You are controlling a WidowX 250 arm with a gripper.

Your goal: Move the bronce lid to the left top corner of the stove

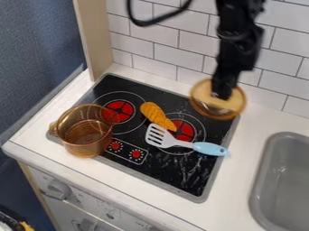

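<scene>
Right of centre in the frame, the pincer (pixel 222 94) is closed on the bronze lid (pixel 205 104), above the stove's (pixel 186 182) edge.

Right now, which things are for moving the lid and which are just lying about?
For the job:
bronze lid
gripper, at the lid
stove, where the lid goes

Just lying about:
see-through pot
blue-handled spatula
orange food-shaped piece

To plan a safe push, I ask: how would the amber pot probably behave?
The amber pot looks stiff, given its smooth, see-through wall. It is wide for its height, so it would probably slide, not tip.
</scene>
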